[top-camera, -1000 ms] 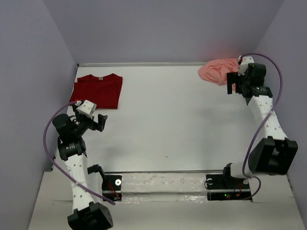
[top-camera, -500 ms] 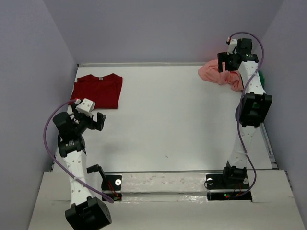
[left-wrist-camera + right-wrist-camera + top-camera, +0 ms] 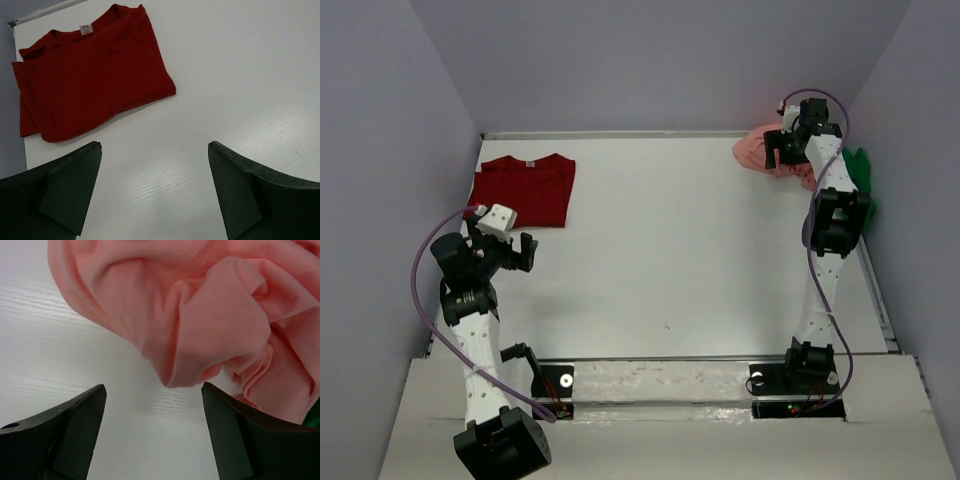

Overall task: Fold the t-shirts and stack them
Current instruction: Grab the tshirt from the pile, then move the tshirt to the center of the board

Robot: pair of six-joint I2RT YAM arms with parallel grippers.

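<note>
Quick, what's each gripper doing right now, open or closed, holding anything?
Left gripper: open, empty, over bare table near the red shirt.
Right gripper: open, empty, at the edge of the pink shirt.

The folded t-shirt (image 3: 525, 190) lies flat on the desk (image 3: 670, 250) at its far left corner, and the left hand (image 3: 525, 252) hangs just nearer than the folded t-shirt, apart from it. Well to the right of the folded t-shirt, along the same far edge, lies the bunched t-shirt (image 3: 756, 150) with the right hand (image 3: 778, 150) over it. The third t-shirt (image 3: 860, 175) lies farther right still, just beside the bunched one.
</note>
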